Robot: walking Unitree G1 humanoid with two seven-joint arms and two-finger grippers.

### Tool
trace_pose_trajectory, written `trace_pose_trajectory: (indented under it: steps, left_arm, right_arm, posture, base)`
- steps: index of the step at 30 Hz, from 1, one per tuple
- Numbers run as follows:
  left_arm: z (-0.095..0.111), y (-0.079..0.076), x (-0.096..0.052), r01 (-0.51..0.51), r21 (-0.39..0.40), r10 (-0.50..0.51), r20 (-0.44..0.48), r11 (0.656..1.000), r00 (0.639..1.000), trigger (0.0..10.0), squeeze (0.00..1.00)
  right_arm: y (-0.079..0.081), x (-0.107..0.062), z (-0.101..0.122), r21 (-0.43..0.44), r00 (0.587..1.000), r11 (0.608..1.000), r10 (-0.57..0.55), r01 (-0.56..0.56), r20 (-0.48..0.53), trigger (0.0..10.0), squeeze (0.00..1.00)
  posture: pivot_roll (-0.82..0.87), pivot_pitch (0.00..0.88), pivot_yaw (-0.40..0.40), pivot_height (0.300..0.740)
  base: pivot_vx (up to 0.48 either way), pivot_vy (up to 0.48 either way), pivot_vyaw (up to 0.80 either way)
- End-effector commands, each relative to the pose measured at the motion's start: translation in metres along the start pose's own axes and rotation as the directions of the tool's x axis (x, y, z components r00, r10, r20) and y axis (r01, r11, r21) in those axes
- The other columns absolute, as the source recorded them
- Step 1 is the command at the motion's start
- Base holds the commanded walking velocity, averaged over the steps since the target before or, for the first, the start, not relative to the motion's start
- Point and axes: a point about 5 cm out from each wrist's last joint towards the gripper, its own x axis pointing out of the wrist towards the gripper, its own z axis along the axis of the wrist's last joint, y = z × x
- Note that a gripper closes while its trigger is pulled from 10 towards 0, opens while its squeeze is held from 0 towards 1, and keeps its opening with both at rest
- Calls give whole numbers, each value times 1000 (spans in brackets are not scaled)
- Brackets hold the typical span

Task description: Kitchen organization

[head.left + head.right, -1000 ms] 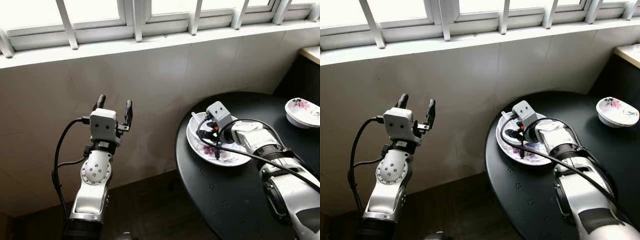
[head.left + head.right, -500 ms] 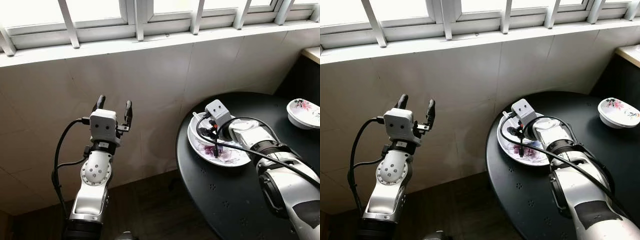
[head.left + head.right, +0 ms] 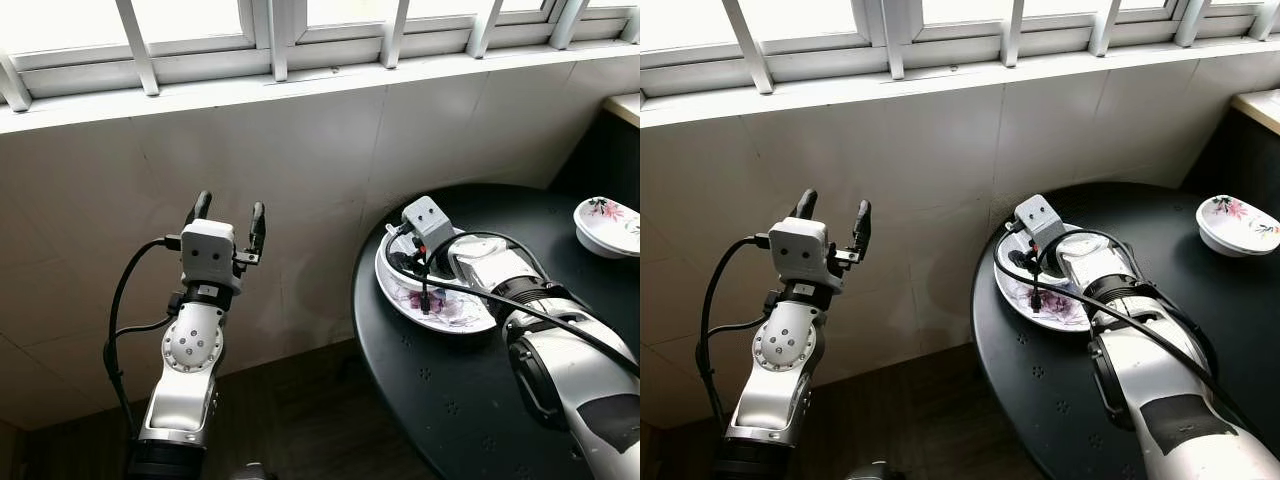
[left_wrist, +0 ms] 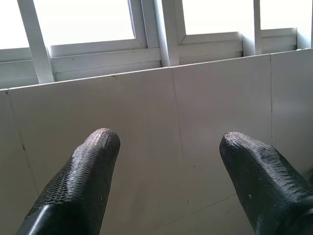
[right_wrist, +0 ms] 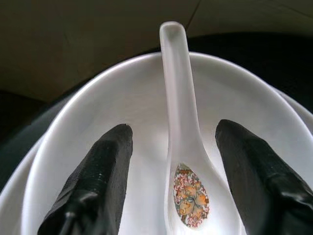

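Right now the right gripper (image 5: 171,191), fingers spread, straddles a white ceramic spoon (image 5: 183,161) lying in a white bowl (image 5: 88,127) on the round black table (image 3: 480,400), handle pointing away toward the bowl's rim. Left gripper (image 3: 228,215) hovers open beside that table.

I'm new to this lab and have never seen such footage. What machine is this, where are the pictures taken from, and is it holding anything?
This is a humanoid robot with two silver arms, each ending in a hand of two long black fingers. The two wide pictures come from cameras in its head, looking down. The two close-ups come from cameras on its wrists, looking along the fingers.

The left hand is raised in front of the tiled wall, open and holding nothing.

The right hand reaches over a round black table. Its open fingers sit either side of a white spoon lying in a white bowl, which rests on a flowered plate. Nothing is gripped yet. A second flowered bowl stands further right.
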Motion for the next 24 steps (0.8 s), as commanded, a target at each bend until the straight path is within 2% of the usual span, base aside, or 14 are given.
trace_pose_trajectory:
  steps: [1,5,14,15,24]
  left_arm:
    - [3,-1,-1,-1,4,1,5,1000,1000,10000,0]
    - [2,-2,-1,1,2,-1,4,1000,1000,10000,0]
    - [2,-3,-2,7,-1,-7,-3,1000,1000,10000,0]
    - [2,-3,-2,6,0,-6,-3,1000,1000,10000,0]
    - [2,-3,-2,8,0,-8,-5,1000,1000,10000,0]
  right_arm:
    - [-3,0,3,-16,999,999,-39,39,9,10000,0]
    - [-5,-1,1,-21,998,998,-65,65,10,10000,0]
    - [1,1,-4,11,1000,1000,-19,19,2,10000,0]
    - [1,1,-4,25,1000,999,-21,20,10,0,0]
    - [-2,0,-4,21,999,999,-45,45,12,0,0]
  posture:
    - [94,13,-72,740]
    - [88,15,-68,740]
    - [91,18,-70,740]
    - [94,20,-73,740]
    - [94,20,-73,740]
  base:
    - [0,0,0]
    - [0,0,0]
    - [0,0,0]
    - [0,0,0]
    - [0,0,0]
